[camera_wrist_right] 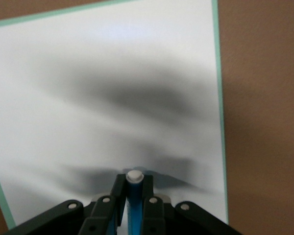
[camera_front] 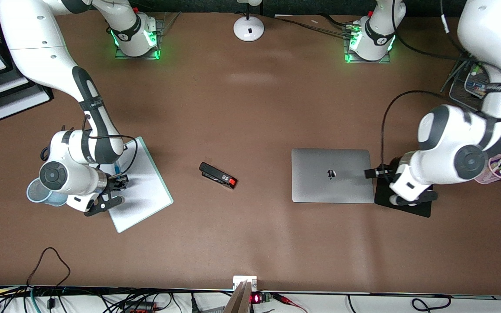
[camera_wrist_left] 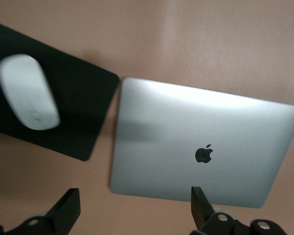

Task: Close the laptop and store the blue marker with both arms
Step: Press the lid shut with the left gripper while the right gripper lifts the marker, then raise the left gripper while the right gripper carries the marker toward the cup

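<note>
Brown desk (camera_front: 250, 108) covering runs the whole width under both arms. On it the laptop (camera_front: 332, 175) lies with its lid already down, logo up, toward the left arm's end, so the step in hand looks to be storing the blue marker (camera_wrist_right: 134, 205). That marker stands clamped between the closed fingers of the right gripper (camera_wrist_right: 133, 196), whitish end pointing away from the wrist, over the white board (camera_front: 141, 187) with the green edge at the right arm's end. Just beside the board, under the right arm's wrist, sits a pale blue cup (camera_front: 37, 193), the likely place to put it. To do this well, I would lift the marker clear of the board, bring it over the cup's mouth, tilt it close to upright, and only then let go. The left gripper (camera_wrist_left: 132, 213) hangs with its fingers spread wide and empty over the laptop's edge beside the black mouse pad (camera_wrist_left: 83, 107) and white mouse (camera_wrist_left: 27, 93); that arm is moving fast.
</note>
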Available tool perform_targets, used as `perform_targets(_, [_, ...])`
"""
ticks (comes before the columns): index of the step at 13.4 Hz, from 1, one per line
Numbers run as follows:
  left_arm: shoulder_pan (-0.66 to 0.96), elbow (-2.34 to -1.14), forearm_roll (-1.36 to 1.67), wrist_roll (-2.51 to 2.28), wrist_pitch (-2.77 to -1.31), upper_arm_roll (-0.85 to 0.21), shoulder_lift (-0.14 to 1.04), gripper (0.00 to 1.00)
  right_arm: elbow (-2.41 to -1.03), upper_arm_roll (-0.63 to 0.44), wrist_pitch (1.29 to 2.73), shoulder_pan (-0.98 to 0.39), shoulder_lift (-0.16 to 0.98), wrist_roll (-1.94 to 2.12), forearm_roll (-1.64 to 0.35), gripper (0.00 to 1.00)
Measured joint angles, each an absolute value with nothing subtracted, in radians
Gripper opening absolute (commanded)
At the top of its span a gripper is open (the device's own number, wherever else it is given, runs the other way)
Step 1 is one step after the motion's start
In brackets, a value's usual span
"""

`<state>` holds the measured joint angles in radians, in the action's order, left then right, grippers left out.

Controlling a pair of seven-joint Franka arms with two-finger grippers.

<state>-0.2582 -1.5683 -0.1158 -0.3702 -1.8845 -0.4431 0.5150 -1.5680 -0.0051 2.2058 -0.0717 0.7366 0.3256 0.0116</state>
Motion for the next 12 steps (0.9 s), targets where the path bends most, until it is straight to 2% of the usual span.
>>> perform_targets(5, [-0.311, -1.535, -0.121, -0.205, -1.845, -0.439, 0.375, 1.0, -1.548, -0.006, 2.208, -0.068, 0.661, 0.393, 0.005, 0.14])
perform_targets(7, [-0.333, -1.462, -0.121, -0.136, -1.759, -0.435, 0.362, 1.0, -1.548, -0.009, 2.194, -0.064, 0.61, 0.48, -0.04, 0.13])
perform_targets(12, [-0.347, -1.294, -0.132, -0.116, -1.594, -0.435, 0.36, 1.0, -1.545, -0.013, 2.026, -0.018, 0.457, 0.709, -0.157, 0.12])
